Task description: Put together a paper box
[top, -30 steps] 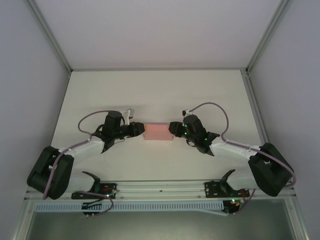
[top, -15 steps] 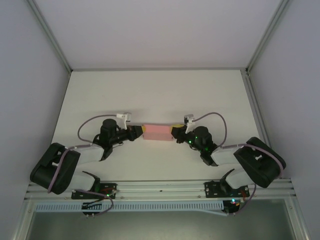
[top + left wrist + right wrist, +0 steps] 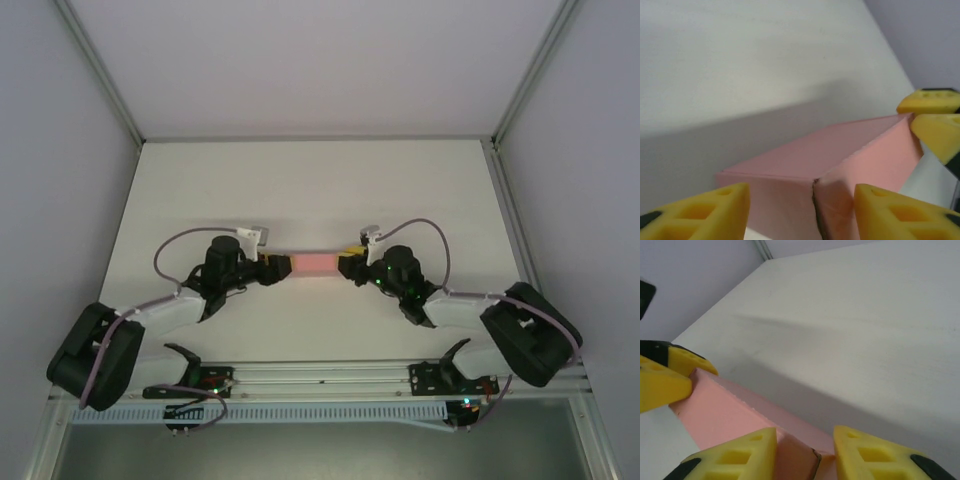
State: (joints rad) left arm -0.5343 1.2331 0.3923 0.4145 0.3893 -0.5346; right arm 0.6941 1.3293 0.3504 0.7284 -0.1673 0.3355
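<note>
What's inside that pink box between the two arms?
Nothing inside shows. The paper box looks closed: its pink walls meet at an end seam between the left fingers, hiding the interior. The right fingers cover its other end.

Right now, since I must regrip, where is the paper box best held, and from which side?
By its short ends, coming in along its length. The paper box is a narrow bar lying crosswise; the left claw and right claw each pinch one end, where folded corners probably stiffen the card.
</note>
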